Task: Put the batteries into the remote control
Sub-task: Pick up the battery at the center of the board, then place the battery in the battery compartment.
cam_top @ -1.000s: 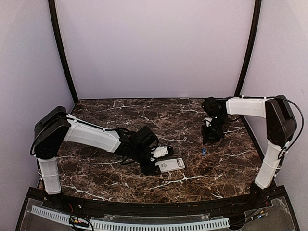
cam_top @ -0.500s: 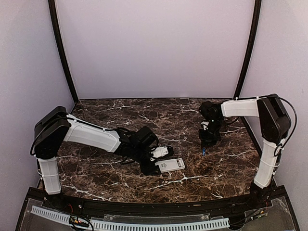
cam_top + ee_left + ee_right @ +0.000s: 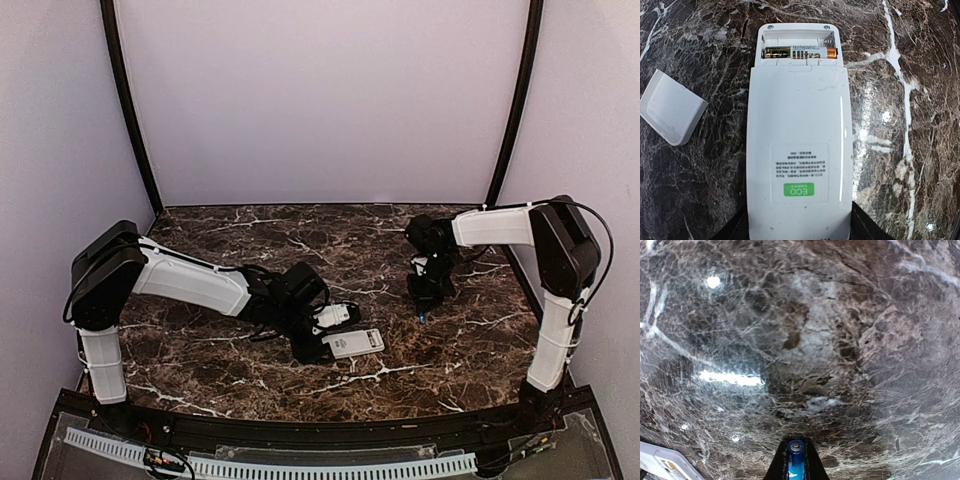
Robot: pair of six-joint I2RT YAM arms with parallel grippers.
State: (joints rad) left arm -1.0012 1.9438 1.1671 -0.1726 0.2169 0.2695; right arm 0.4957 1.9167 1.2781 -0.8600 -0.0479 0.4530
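Observation:
The white remote control point(image 3: 797, 150) lies back up on the marble, its battery bay open at the far end. One gold-and-black battery point(image 3: 800, 52) sits in the bay beside an empty slot. My left gripper point(image 3: 797, 234) is part open around the remote's near end. In the top view the remote point(image 3: 354, 343) is just right of centre. My right gripper point(image 3: 796, 467) is shut on a blue battery point(image 3: 796, 460) with a silvery end, held low over the table. In the top view the right gripper point(image 3: 426, 300) is right of the remote, with the blue battery point(image 3: 424, 318) at its tip.
The loose white cover piece point(image 3: 670, 112) lies on the marble left of the remote, also seen in the top view point(image 3: 332, 316) just behind it. A corner of the remote point(image 3: 662, 462) shows at the lower left of the right wrist view. Walls close in the table on three sides.
My right gripper has come down and left from above the blue battery that lay on the table, and now grips it. The left arm and the remote have not moved.

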